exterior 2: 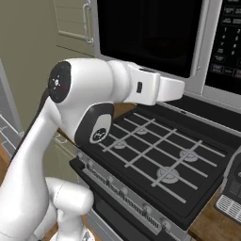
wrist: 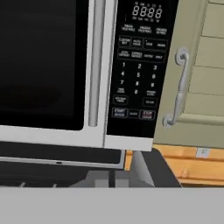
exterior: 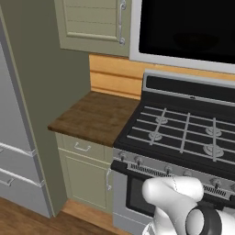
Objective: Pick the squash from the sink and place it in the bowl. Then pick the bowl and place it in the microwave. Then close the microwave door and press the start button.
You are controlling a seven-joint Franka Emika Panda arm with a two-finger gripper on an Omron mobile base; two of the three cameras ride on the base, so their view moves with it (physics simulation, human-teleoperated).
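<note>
On the left of the hand view, the microwave door (wrist: 43, 65) sits flush in its frame, its black window dark and its long vertical bar handle (wrist: 95, 61) running down beside it. So the door looks shut, and the squash and the bowl are hidden (presumably behind that glass, though nothing here confirms it). To the right of the handle comes the keypad (wrist: 140, 65) of the microwave (wrist: 127, 142), with the start button (wrist: 119, 112) in its bottom row and a red-lettered key (wrist: 147, 115) beside it. Further right hangs a green cabinet door (wrist: 205, 78).

The step in hand, by my reading, is the last one: pressing start. The claw is closed with nothing in it, as suits a poke. The next move calls for pushing the closed tips straight onto that small start key, without straying onto the neighbouring keys.
</note>
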